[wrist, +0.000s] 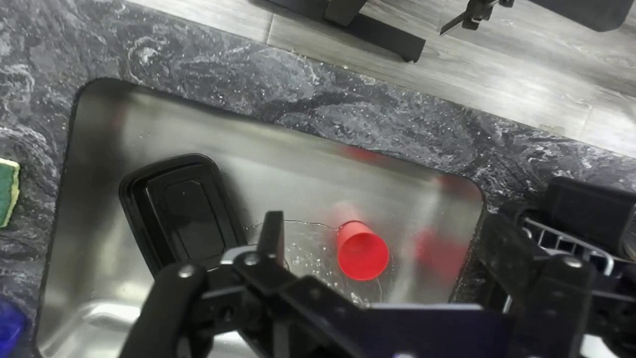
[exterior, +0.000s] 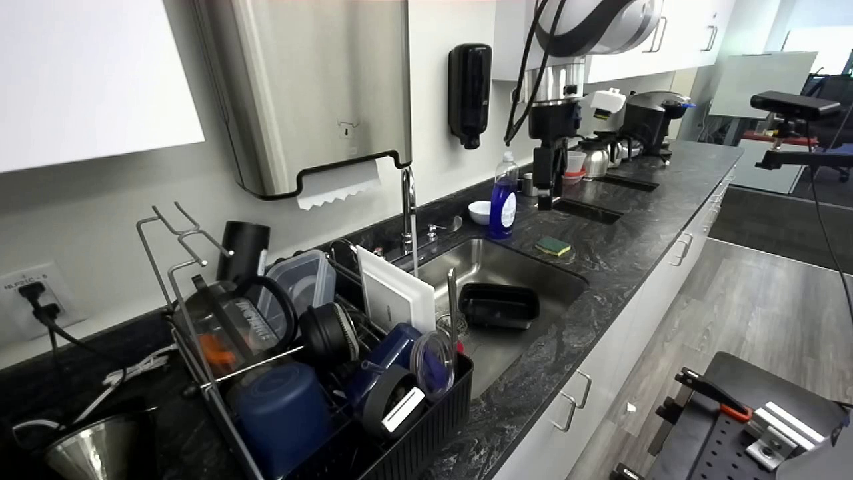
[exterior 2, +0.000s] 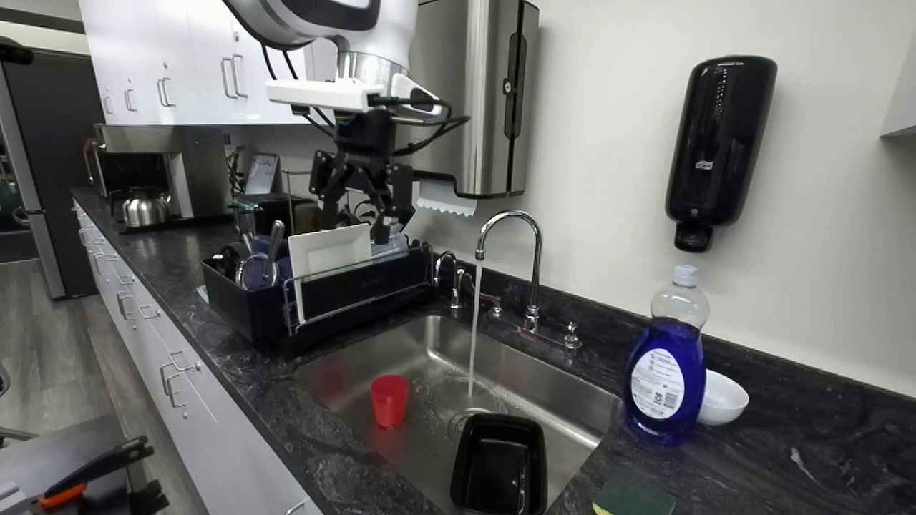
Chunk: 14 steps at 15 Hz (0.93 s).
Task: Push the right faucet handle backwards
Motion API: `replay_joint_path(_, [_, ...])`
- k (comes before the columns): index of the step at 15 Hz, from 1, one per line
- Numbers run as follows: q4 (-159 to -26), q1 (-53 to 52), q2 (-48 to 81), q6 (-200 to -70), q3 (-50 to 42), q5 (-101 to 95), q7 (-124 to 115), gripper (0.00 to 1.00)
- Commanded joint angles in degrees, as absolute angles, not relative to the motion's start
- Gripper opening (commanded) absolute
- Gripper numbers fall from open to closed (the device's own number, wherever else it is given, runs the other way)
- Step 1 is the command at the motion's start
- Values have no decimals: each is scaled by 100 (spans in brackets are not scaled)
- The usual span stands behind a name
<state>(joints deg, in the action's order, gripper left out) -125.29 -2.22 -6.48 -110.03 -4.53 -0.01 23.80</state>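
Note:
The right faucet handle (exterior: 433, 231) is a small silvery lever beside the tall chrome spout (exterior: 408, 200). It shows in both exterior views, at the spout's right base (exterior 2: 572, 336). The left handle (exterior 2: 495, 307) sits on the other side of the spout (exterior 2: 538, 265). Water runs from the spout into the sink (exterior 2: 422, 325). My gripper (exterior 2: 354, 225) points down, open and empty, high above the sink area and apart from the faucet. It also shows in an exterior view (exterior: 545, 200) and in the wrist view (wrist: 385, 233). The right handle is out of the wrist view.
A blue soap bottle (exterior 2: 662, 365) and white bowl (exterior 2: 723, 397) stand right of the handle. A loaded dish rack (exterior 2: 358, 286) stands left of the sink. A red cup (wrist: 362, 251) and black container (wrist: 186, 214) lie in the sink. A paper towel dispenser (exterior 2: 469, 100) hangs above.

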Motion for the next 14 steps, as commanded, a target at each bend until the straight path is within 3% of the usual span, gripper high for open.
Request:
replay_joint_path(1, [-12248,-7,31,-11475,-553,298,3131,100])
replay_joint_path(8, [-10983,474,1540,-11643,-453,447,3421,100])
replay_joint_path(14, [-10408,554,1828,-11715,-291,311,3275,100])
